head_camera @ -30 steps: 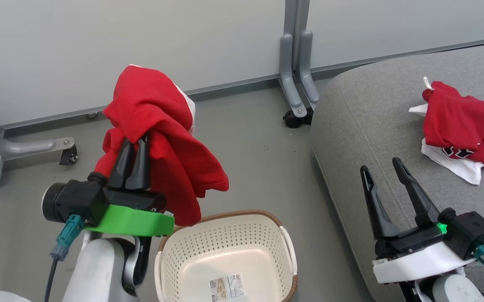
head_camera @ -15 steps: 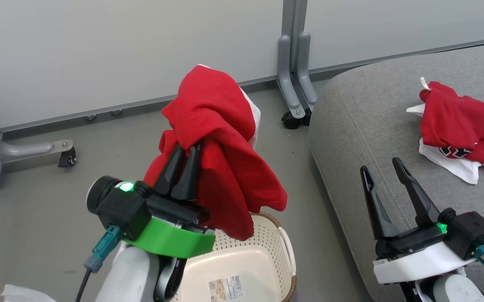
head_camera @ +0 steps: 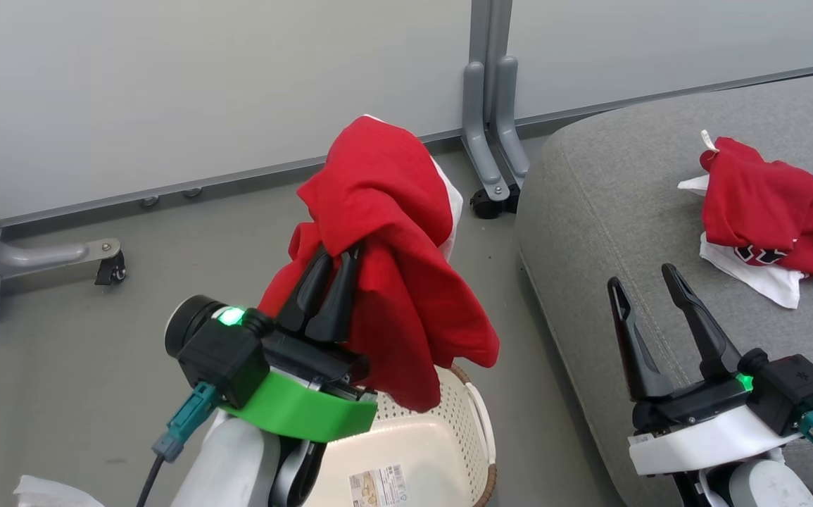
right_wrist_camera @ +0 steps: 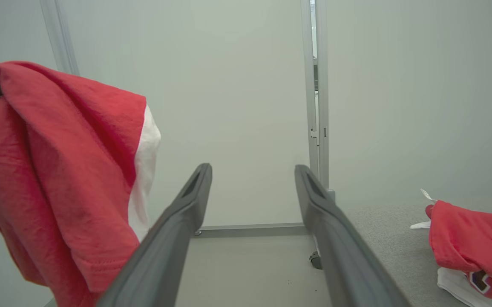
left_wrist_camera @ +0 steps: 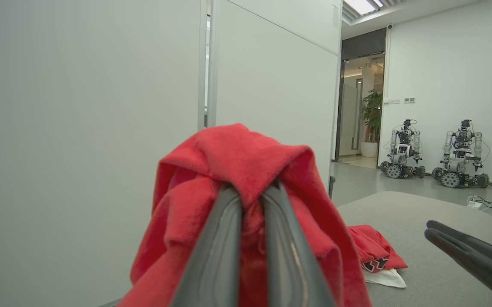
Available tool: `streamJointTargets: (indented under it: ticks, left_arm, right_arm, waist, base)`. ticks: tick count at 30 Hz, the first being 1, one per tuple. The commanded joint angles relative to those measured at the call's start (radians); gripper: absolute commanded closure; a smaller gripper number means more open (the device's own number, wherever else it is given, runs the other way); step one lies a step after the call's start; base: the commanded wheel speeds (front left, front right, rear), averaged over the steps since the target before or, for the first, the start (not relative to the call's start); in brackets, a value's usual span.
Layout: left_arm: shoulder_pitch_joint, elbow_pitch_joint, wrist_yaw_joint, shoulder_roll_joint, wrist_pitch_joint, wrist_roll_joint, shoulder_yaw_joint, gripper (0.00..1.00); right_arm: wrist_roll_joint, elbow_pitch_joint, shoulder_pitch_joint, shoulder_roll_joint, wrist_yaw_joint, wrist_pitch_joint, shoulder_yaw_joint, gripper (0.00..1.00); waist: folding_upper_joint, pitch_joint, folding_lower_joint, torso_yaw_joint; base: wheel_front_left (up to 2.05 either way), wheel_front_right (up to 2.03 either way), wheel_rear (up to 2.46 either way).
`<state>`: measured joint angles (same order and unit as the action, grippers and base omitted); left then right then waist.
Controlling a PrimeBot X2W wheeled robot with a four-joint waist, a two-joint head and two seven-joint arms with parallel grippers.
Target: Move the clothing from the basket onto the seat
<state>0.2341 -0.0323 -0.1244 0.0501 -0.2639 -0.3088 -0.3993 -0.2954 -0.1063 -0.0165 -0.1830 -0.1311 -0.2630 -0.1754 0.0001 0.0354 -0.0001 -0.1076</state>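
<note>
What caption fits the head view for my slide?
Left gripper holds a red garment above the basket; the printed garment lies on the seat.

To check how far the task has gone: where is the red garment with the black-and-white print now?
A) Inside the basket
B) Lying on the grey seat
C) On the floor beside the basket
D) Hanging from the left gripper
B: the printed garment lies crumpled on the seat, while the left gripper is shut on the other red garment, held up away from the seat.
</note>
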Motion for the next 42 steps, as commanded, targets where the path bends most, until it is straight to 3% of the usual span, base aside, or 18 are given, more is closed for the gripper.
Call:
streamJointTargets:
  ticks: [1,15,30,42]
  left_arm:
    - [-0.003,-0.008,-0.005,0.001,0.000,-0.004,0.003,1.00]
    - [-0.013,-0.047,-0.006,0.001,0.000,0.000,0.028,1.00]
    - [-0.001,-0.020,-0.008,0.001,0.000,0.006,-0.009,1.00]
    - [0.030,-0.016,-0.008,0.001,0.000,0.002,-0.118,1.00]
  right_arm:
    - [0.004,0.001,-0.001,-0.002,0.001,-0.003,0.001,0.00]
    - [0.013,0.002,-0.005,-0.008,0.001,-0.003,-0.016,0.00]
    - [-0.050,-0.016,0.101,-0.149,0.001,-0.003,-0.333,0.00]
    - [-0.038,0.153,0.247,-0.161,0.001,-0.003,-0.454,0.00]
  waist:
    - [-0.0001,0.000,0.0001,0.000]
    - [-0.0001,0.000,0.0001,-0.001]
    - [-0.0001,-0.008,0.0001,0.022]
    - [-0.0001,-0.020,0.0001,0.070]
  base:
    - [0.00,0.00,0.00]
    - [0.00,0.00,0.00]
    - [0.00,0.00,0.00]
    - [0.00,0.00,0.00]
